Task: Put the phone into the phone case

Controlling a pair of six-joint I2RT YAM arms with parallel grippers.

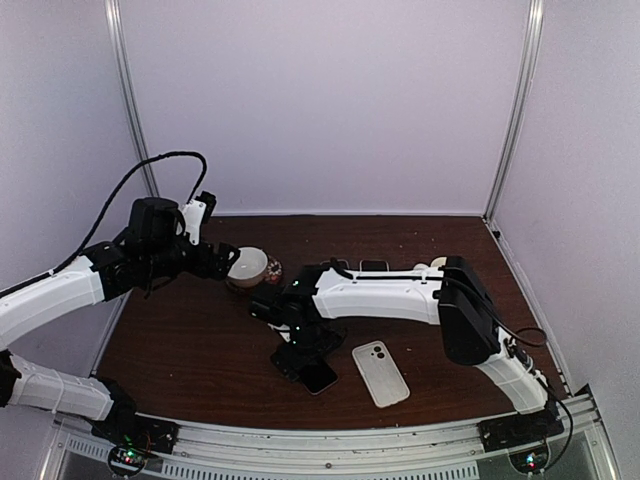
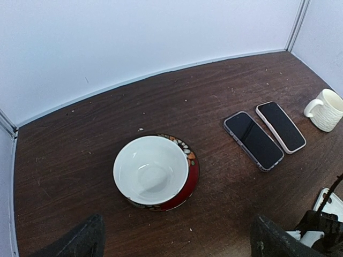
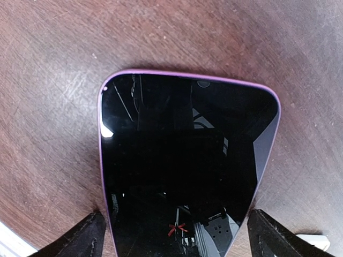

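A phone [image 3: 182, 160] with a black screen and purple rim lies flat on the brown table, also seen in the top view [image 1: 320, 378]. My right gripper [image 3: 177, 238] is open right over it, one finger at each long edge of the phone, close to the rim. In the top view the right gripper [image 1: 300, 355] is low at the table's front middle. The white phone case [image 1: 380, 373] lies flat just right of the phone. My left gripper [image 2: 177, 241] is open and empty, hovering at the back left [image 1: 228, 262].
A white bowl [image 2: 151, 169] sits on a red patterned plate [image 2: 193, 171] under the left gripper. Two more phones [image 2: 253, 140] [image 2: 280, 126] lie side by side at the back, with a white mug [image 2: 327, 110] to their right. White walls enclose the table.
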